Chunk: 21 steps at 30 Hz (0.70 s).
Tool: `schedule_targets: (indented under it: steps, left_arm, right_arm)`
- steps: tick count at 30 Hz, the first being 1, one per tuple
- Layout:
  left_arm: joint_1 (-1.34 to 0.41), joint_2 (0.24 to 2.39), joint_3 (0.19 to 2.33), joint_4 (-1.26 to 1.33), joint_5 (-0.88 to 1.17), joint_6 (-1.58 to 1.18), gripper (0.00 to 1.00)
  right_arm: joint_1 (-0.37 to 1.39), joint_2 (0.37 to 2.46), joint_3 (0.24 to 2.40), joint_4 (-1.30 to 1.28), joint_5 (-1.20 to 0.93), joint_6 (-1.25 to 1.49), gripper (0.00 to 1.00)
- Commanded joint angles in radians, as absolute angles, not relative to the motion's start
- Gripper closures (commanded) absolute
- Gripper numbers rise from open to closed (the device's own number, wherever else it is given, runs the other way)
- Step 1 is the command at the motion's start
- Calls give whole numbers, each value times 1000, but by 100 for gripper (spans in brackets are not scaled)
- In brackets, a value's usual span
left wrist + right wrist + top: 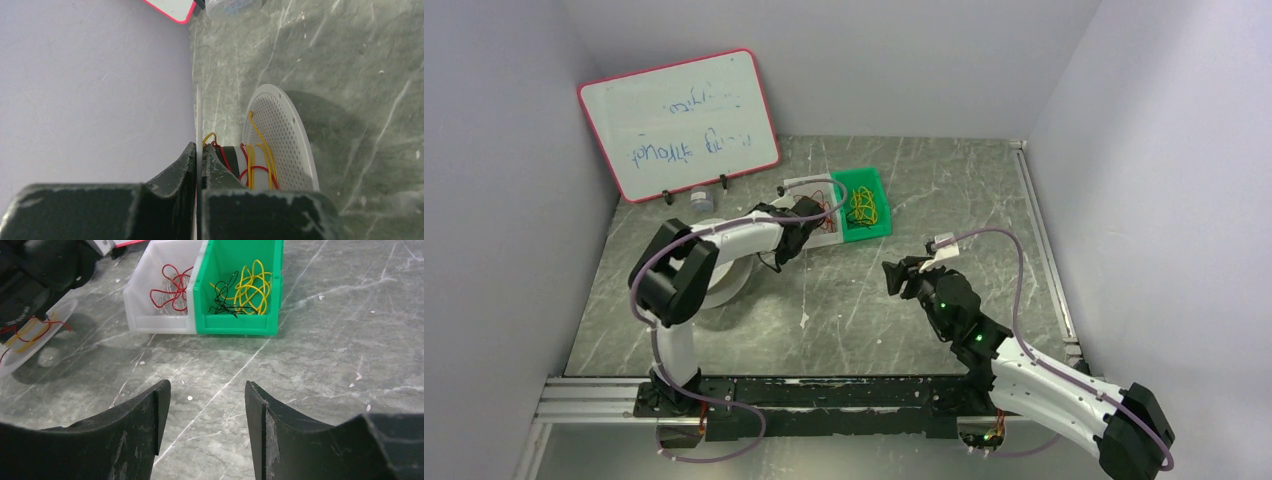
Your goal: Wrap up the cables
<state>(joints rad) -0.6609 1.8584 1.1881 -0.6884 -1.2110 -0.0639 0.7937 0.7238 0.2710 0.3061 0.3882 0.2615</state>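
My left gripper (198,150) is shut on the thin white flange (197,115) of a white spool. Red and yellow cables (257,165) are wound round the spool's hub, next to its other, perforated flange (287,140). In the top view the left gripper (771,256) reaches down to the spool (729,280). Loose red cable (172,287) lies in a white bin (150,322). Yellow cable (250,287) and a black one lie in a green bin (235,325). My right gripper (207,390) is open and empty over bare table, short of the bins; it also shows in the top view (894,277).
A whiteboard (679,120) leans on the back-left wall. A small clear jar (701,203) stands in front of it. The bins (864,200) stand at the table's back middle. Walls close in left, right and rear. A metal rail runs along the near edge.
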Motion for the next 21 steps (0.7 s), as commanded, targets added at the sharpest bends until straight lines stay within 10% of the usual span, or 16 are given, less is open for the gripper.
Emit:
schedule_targets:
  steps: [1,10,21]
  left_arm:
    - [-660,1955,1291,-872,-1264,-283,93]
    - [-663,2201,1482,-1399,-1372,-842,87]
    - [-664,2251,1474,-1404,-1363,-895,75]
  right_arm:
    - [790,704,255,311,384,272,40]
    - [789,714,237,327,353,272,40]
    - [789,743,232,353,317,269,39]
